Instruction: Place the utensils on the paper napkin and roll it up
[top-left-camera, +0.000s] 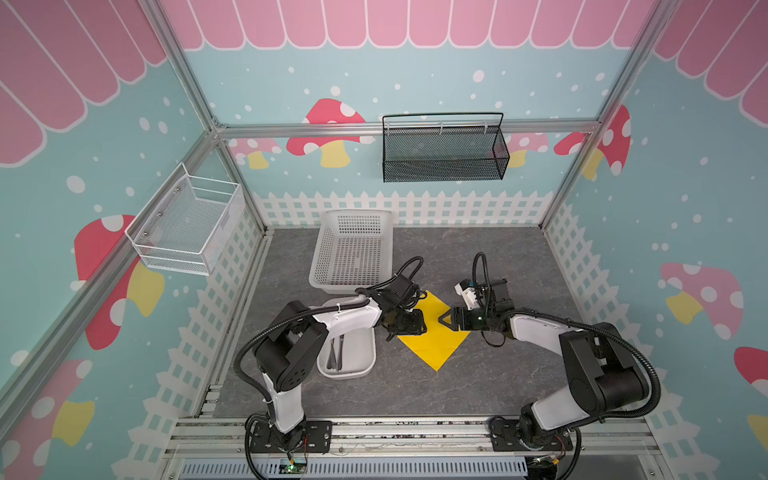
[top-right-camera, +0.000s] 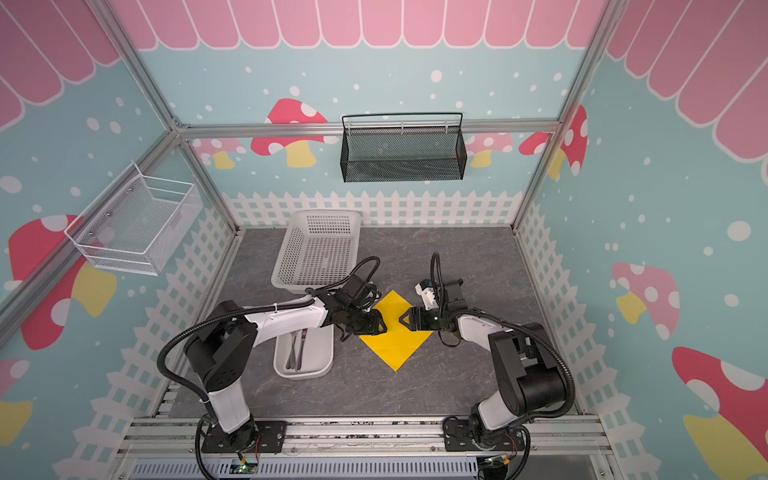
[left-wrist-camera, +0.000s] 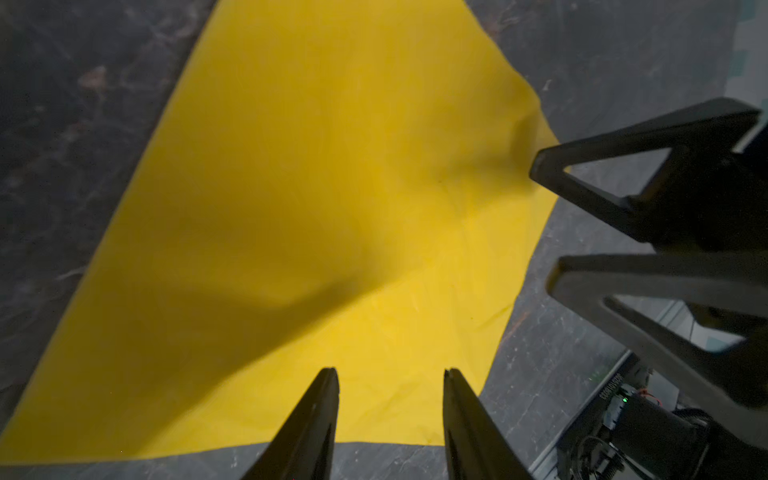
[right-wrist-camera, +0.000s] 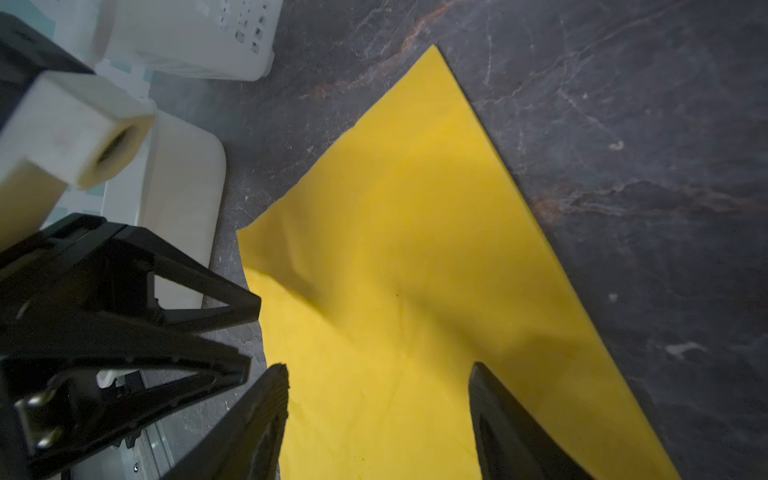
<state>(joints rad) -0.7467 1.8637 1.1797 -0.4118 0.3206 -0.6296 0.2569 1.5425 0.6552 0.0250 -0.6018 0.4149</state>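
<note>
The napkin (top-left-camera: 432, 338) is spread diamond-wise on the counter (top-left-camera: 415, 395) between the left gripper (left-wrist-camera: 390, 372) and right gripper (right-wrist-camera: 378, 368), fingers parted and empty; the utensils (top-left-camera: 336, 353) are contained lengthwise in the tray (top-left-camera: 347, 375), nearest the left arm.

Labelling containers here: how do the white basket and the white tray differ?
The basket has perforated walls and floor; the tray is solid. The basket is larger and deeper; the tray is shallow. The tray holds the utensils; the basket shows none. Both are white, on the grey table.
</note>
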